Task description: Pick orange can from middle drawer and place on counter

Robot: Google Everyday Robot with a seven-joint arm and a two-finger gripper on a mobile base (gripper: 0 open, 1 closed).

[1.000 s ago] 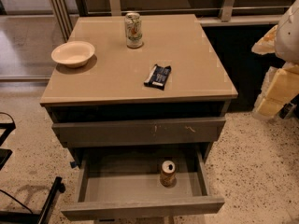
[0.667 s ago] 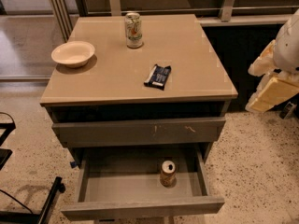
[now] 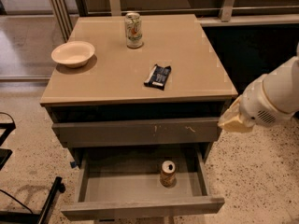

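The orange can (image 3: 167, 173) stands upright in the open middle drawer (image 3: 140, 208), right of centre on its grey floor. The drawer is pulled out below the cabinet's other fronts. The tan counter (image 3: 117, 78) is the cabinet's top. My gripper (image 3: 233, 120) is at the end of the white arm on the right. It hangs beside the cabinet's right front corner, level with the upper drawer front, above and to the right of the can, and holds nothing that I can see.
On the counter are a pale green-and-white can (image 3: 133, 30) at the back, a cream bowl (image 3: 73, 53) at the left and a dark snack packet (image 3: 158, 75) in the middle. A shut drawer front with orange scratches (image 3: 135, 131) sits above the open drawer. Black frame parts (image 3: 49, 202) stand at lower left.
My arm has come in from the right edge, moving left and down toward the cabinet's right front corner. The can, the drawer and the counter items have not moved.
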